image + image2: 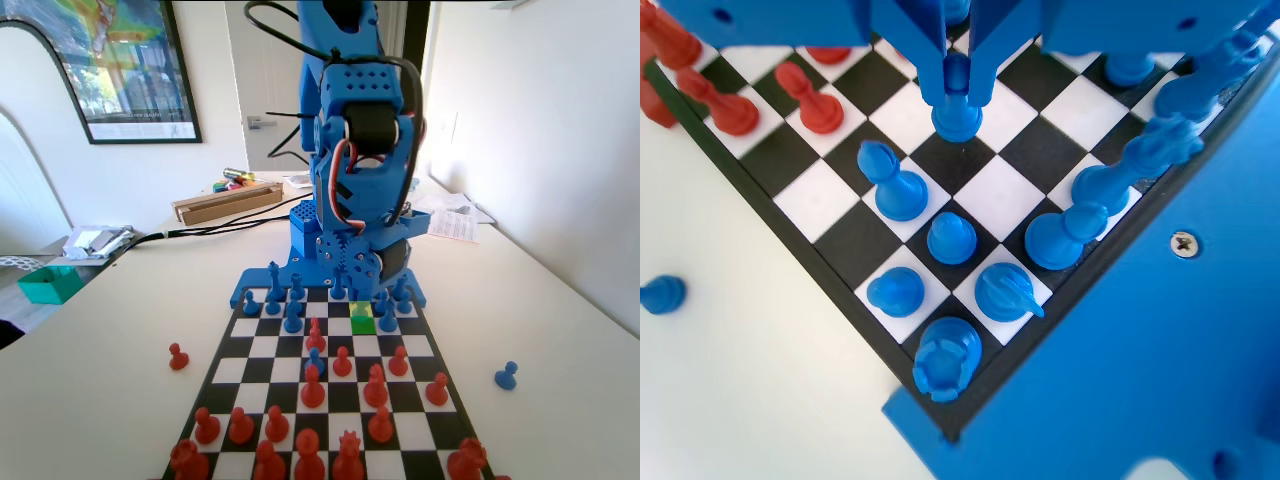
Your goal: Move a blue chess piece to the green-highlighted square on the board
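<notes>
In the wrist view my gripper hangs from the top edge, shut on the head of a small blue pawn. The pawn's base is at or just above the board, where a white and a black cell meet; I cannot tell whether it touches. In the fixed view the gripper is low over the board's far right part, just behind the green-highlighted square. That square has no piece on it. The held pawn is hard to make out there among the blue arm's parts.
Blue back-row pieces and pawns crowd the corner near the arm's base. Red pieces fill the near half of the board, one blue pawn among them. Off the board lie a blue pawn and a red pawn.
</notes>
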Motion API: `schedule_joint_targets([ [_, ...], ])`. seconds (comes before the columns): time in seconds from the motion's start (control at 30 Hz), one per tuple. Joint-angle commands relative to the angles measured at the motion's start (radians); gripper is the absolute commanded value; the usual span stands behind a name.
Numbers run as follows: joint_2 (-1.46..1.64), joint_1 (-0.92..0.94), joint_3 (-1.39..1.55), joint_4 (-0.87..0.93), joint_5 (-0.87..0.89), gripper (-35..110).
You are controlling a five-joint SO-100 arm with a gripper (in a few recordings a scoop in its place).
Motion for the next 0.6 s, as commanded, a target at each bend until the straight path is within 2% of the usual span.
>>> schedule_joint_targets([
  [0.0,-0.003,-0.025,-0.044,-0.012,-0.002,1],
  [0.37,-0.034,-0.035,-0.012,-0.061,-0.008,1],
  [0.57,-0.038,-0.041,0.000,-0.074,-0.020,8],
])
